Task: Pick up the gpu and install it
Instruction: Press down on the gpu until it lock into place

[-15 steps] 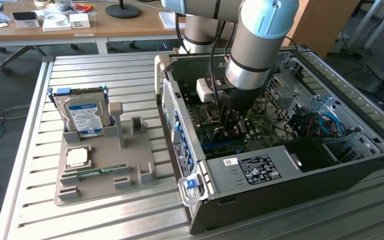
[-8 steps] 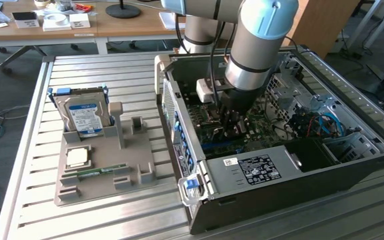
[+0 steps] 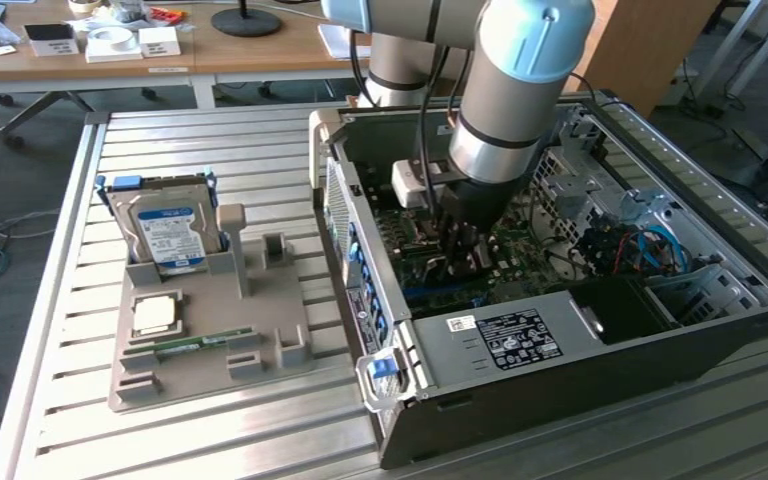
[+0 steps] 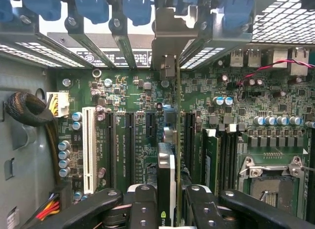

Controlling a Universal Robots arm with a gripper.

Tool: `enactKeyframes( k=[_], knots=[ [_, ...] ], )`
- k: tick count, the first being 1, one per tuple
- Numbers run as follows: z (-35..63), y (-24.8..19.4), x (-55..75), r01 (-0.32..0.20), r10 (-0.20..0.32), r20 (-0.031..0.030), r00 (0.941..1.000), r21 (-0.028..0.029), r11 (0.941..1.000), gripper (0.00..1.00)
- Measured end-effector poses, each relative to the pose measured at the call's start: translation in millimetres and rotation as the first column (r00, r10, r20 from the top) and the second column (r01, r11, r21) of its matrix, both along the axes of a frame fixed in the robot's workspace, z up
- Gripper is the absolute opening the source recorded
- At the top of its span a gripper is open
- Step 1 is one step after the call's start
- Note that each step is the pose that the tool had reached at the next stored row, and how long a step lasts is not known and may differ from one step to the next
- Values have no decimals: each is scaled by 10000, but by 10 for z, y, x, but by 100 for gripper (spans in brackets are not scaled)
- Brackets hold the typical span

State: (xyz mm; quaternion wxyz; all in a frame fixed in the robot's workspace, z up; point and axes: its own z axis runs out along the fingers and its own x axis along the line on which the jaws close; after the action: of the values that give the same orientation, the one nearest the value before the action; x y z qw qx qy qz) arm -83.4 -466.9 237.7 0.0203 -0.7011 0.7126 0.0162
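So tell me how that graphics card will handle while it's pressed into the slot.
The gpu looks like a stiff, thin board, so it likely won't flop. Held on edge in the claw above the motherboard, it could tilt if pushed off-line. Its bracket and exposed parts suggest it's fragile.

GPU (image 4: 166, 182): thin card seen edge-on in the wrist view, standing upright between the end effector's (image 4: 167, 209) two black fingers (image 4: 142, 204), which were clamped on its near end. Dark board, pale edge, small green logo at the gripped end. Silvery bracket at the far end from the end effector, rising into a rear slot opening. Card lay parallel to the motherboard's (image 4: 128, 135) expansion slots.
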Motion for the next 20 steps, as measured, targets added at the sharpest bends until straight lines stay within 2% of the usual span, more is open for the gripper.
enactKeyframes(
  k=[20],
  knots=[
    [-15,13,-4,2,-2,0,10000,1,10000,27]
  ],
)
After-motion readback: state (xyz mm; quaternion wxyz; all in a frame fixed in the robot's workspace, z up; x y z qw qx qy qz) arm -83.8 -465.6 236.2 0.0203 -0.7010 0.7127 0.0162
